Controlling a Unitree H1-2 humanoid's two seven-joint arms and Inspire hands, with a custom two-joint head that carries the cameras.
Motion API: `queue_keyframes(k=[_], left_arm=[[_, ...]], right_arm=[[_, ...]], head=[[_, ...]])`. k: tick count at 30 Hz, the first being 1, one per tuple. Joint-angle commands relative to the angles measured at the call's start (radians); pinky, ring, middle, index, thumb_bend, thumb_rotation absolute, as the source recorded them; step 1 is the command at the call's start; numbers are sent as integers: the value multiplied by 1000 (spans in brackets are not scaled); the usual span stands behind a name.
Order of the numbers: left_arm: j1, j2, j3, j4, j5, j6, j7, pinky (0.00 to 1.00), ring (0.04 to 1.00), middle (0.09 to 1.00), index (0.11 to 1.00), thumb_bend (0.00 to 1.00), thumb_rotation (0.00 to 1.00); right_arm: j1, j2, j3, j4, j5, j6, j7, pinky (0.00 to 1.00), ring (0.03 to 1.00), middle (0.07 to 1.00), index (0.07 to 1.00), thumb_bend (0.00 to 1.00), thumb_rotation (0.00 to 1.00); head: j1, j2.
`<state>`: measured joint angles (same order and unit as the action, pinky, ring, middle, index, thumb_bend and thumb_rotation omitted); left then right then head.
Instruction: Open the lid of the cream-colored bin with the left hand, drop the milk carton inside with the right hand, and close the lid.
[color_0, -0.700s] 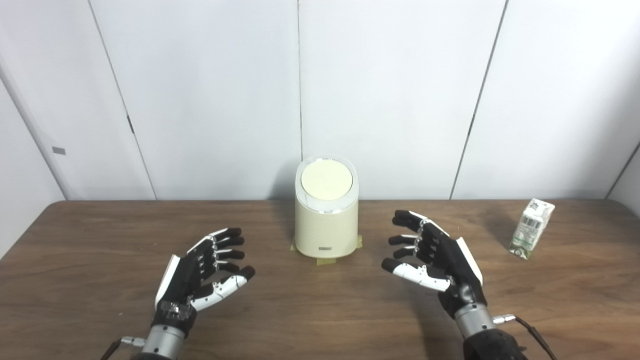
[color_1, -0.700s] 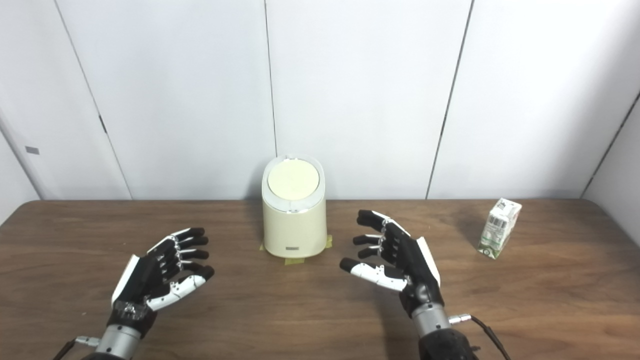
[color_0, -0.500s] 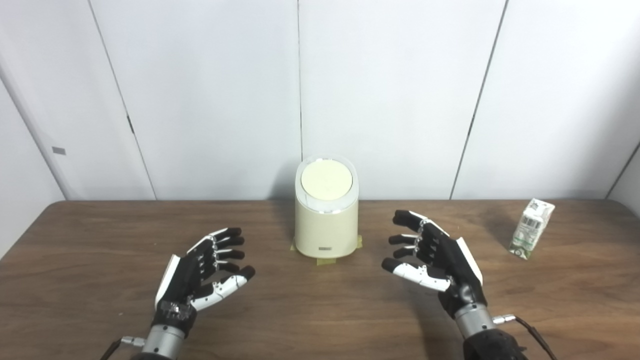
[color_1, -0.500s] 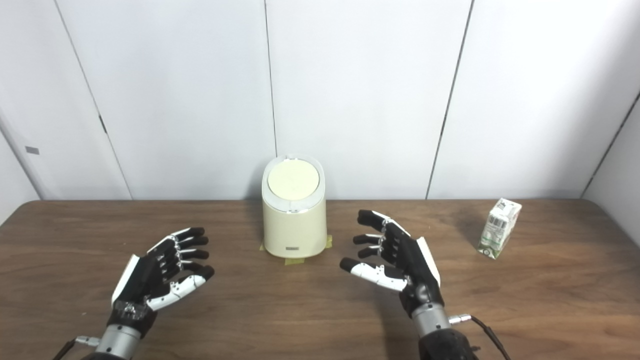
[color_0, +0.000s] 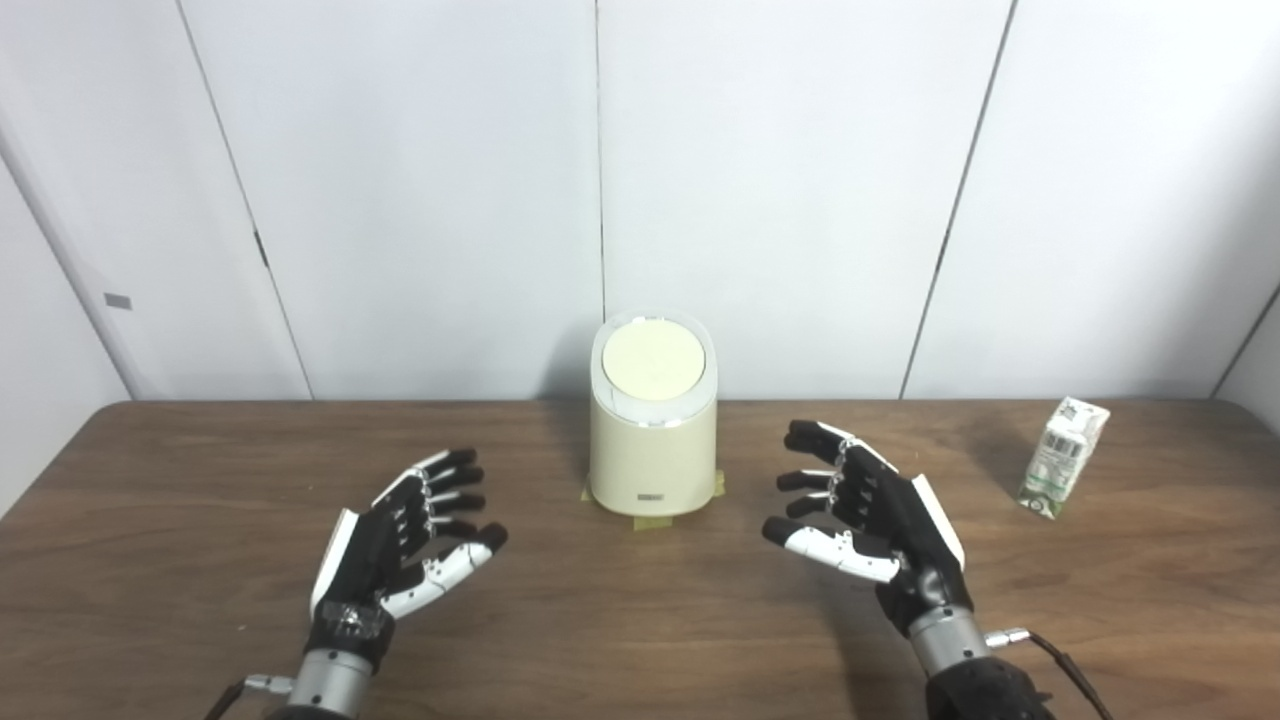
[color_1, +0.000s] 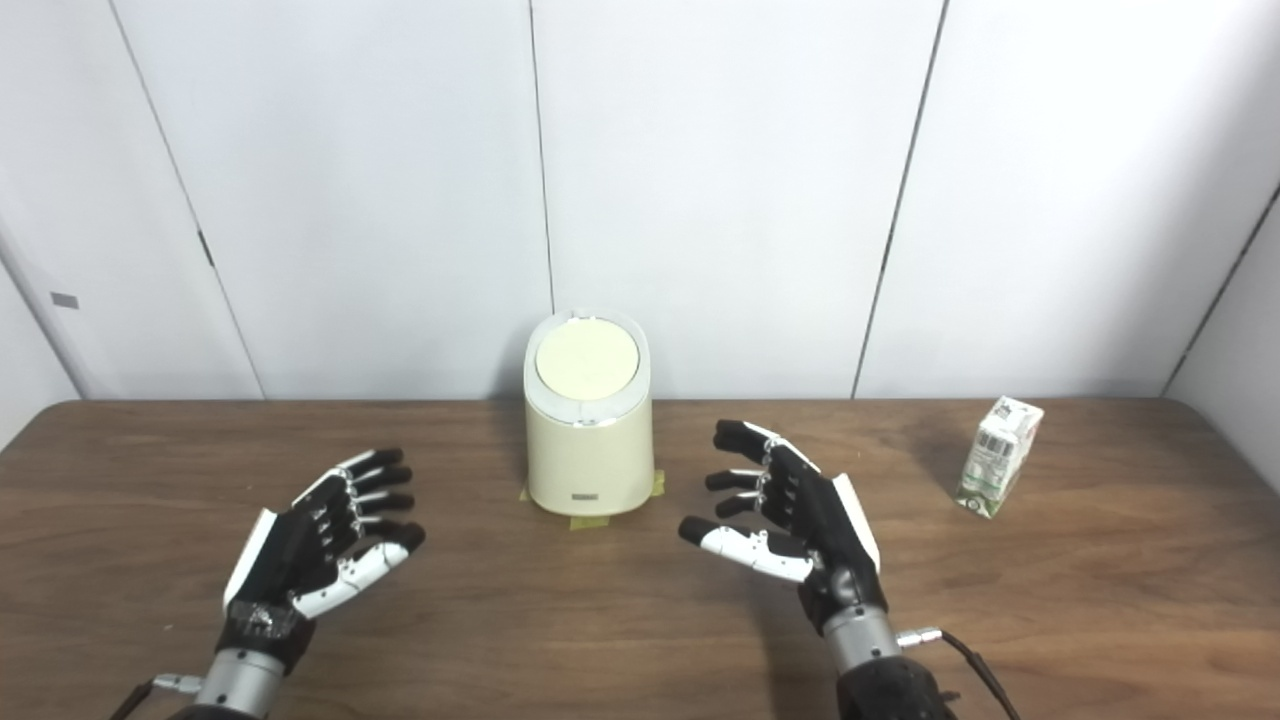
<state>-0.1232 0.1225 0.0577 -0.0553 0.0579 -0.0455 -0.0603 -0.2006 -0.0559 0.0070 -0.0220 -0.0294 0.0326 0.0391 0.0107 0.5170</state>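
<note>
bin (color_0: 652, 445): sitting center far on the tabletop (color_0: 600, 620), lid (color_0: 653, 360) staying down
milk carton (color_0: 1062, 458): standing far right
left hand (color_0: 400, 535): you're hovering it with fingers apart, holding nothing
right hand (color_0: 870, 510): same, spread and holding nothing

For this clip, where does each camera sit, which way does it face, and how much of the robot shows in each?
Left eye view: on the head, looking forward and down over the brown wooden table toward the white wall; both arms enter from below, open left hand and open right hand.
Right eye view: beside it, same direction, same hands, scene shifted left.
Shared: closed cream-colored cylindrical bin at centre, small green-and-white milk carton standing far right.
</note>
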Motion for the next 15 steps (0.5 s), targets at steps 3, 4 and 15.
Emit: queue_keyframes(k=[3, 4, 15], left_arm=[[-107, -32, 0, -57, 49, 42, 61, 805, 909, 924, 948, 845, 403], [-129, -37, 0, -55, 61, 61, 69, 848, 930, 943, 969, 848, 406], [-361, -32, -42, 31, 181, 192, 107, 907, 987, 1000, 1000, 875, 351]], right_arm=[[-43, -2, -5, -16, 13, -29, 2, 536, 654, 796, 763, 767, 219], [-44, -2, -6, -14, 17, -31, 4, 529, 654, 798, 763, 775, 232], [-51, 2, -2, -8, 2, -35, -4, 543, 654, 788, 761, 775, 234]], head=[[4, -2], [4, -2], [3, -6]])
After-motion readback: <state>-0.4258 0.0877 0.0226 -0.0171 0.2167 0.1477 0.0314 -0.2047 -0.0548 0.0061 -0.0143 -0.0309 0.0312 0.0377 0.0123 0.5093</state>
